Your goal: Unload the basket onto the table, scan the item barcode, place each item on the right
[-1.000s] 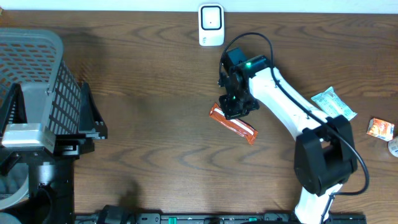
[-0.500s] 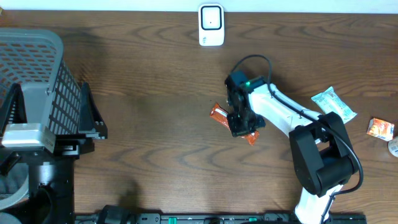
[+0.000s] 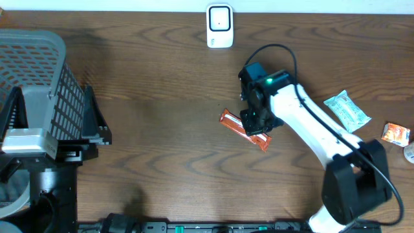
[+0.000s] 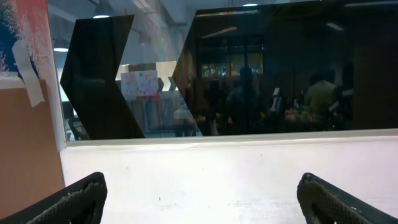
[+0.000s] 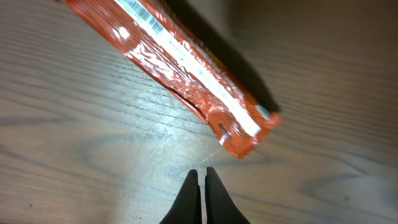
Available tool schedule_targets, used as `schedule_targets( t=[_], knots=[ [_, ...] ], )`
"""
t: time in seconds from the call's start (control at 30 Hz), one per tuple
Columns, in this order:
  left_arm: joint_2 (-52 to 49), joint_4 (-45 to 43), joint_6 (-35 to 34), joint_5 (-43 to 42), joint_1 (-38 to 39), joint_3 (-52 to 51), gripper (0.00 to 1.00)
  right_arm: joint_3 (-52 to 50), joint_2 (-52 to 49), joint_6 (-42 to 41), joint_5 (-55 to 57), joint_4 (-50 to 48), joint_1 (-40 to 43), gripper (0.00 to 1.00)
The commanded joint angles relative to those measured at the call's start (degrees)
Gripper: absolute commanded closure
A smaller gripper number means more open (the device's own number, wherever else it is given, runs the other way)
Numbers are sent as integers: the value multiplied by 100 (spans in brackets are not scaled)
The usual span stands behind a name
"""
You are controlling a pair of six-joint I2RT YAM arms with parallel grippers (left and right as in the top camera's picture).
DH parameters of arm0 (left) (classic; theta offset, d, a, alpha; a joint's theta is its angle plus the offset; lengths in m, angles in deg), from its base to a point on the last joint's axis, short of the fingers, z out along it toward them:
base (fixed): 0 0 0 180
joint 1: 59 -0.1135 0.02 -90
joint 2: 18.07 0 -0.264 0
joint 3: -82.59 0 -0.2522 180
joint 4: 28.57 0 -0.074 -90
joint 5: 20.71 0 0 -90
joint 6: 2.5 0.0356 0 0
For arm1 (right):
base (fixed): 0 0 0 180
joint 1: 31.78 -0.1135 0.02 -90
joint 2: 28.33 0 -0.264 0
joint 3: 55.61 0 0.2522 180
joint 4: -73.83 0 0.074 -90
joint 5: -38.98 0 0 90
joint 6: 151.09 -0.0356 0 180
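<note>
An orange item packet [image 3: 230,121] lies flat on the wooden table, its white printed strip facing up in the right wrist view [image 5: 180,68]. My right gripper [image 3: 257,120] hovers near the packet's end, shut and empty. In the right wrist view its fingertips [image 5: 202,172] sit pressed together just off the packet's crimped end. The white barcode scanner [image 3: 220,26] stands at the table's far edge. My left gripper [image 4: 202,190] is wide open and empty, facing a white wall and a dark window; it is at the left, by the grey basket.
A grey mesh basket [image 3: 32,84] stands at the left. A green-and-white packet [image 3: 347,109] and a small orange packet [image 3: 395,134] lie at the right edge. The right arm's white links [image 3: 317,129] stretch from the front right.
My right gripper has shifted a little right and toward the front over the orange packet, staying shut. The packet has barely moved. The left arm has not moved.
</note>
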Motion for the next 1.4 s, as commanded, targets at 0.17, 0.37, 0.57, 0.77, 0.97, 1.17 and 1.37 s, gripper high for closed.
schedule_targets(
  t=[0.17,0.37,0.57,0.77,0.97,1.17,1.37],
  knots=[
    [39,-31,-9,-15,-28,-17,2,-708,-35,-146,496,-730,46,99],
    [39,-31,-9,-15,-28,-17,2,-1624,-55,-289,494,-1563,151,99],
    [39,-31,-9,-17,-28,-17,2,-1910,-52,-323,466,-1985,225,99],
    [39,-31,-9,-15,-28,-17,2,-1224,46,-319,170,-1318,223,99],
    [39,-31,-9,-15,-28,-17,2,-293,289,-295,42,-575,214,99],
    [39,-33,-9,-15,-28,-17,2,-704,188,-302,44,-1099,214,99],
    [42,-33,-9,-17,-28,-17,2,-1884,81,-507,-52,-1932,214,99]
  ],
)
